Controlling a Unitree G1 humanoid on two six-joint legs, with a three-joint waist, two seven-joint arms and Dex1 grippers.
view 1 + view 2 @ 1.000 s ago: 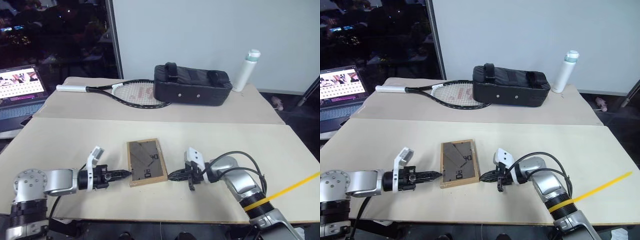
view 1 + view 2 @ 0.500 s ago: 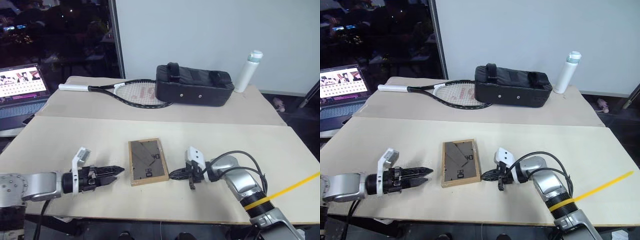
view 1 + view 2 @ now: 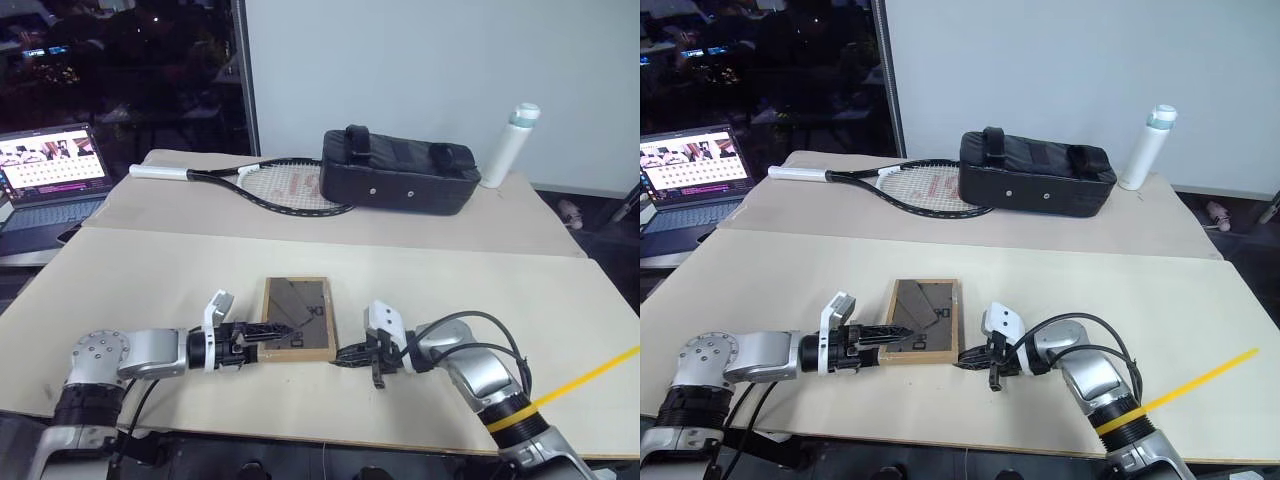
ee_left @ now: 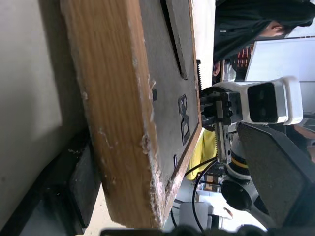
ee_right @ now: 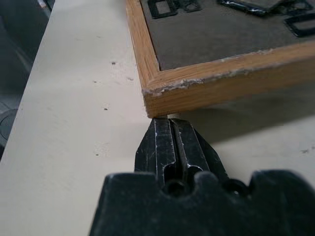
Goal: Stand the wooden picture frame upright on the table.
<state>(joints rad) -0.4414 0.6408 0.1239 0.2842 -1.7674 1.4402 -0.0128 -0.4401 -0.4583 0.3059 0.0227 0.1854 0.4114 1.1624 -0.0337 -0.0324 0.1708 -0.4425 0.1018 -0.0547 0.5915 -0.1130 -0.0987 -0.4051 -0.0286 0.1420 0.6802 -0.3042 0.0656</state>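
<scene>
Wooden picture frame [image 3: 297,317] lies back-up on the counter [image 3: 440,290].
Left gripper [image 3: 272,331], jaws spread wide, straddles its left edge; right gripper [image 3: 343,353], jaws closed and empty, touches its near right corner.

Pic frame [image 3: 297,317]: light-wood border, grey-brown back w/ dark clips. Table [image 3: 450,290]: pale beige, plain, no pattern. Both grippers had black fingers & white housings, left [image 3: 883,335], right [image 3: 962,364]; arms silver-grey. Yellow band & yellow cable [image 3: 590,373] on right arm. Racket [image 3: 262,183]: black rim, white grip, red mark on pale strings. Bag [image 3: 400,180] black. Bottle [image 3: 509,145] white w/ pale green cap. Laptop [image 3: 52,172] screen pink/white.
</scene>
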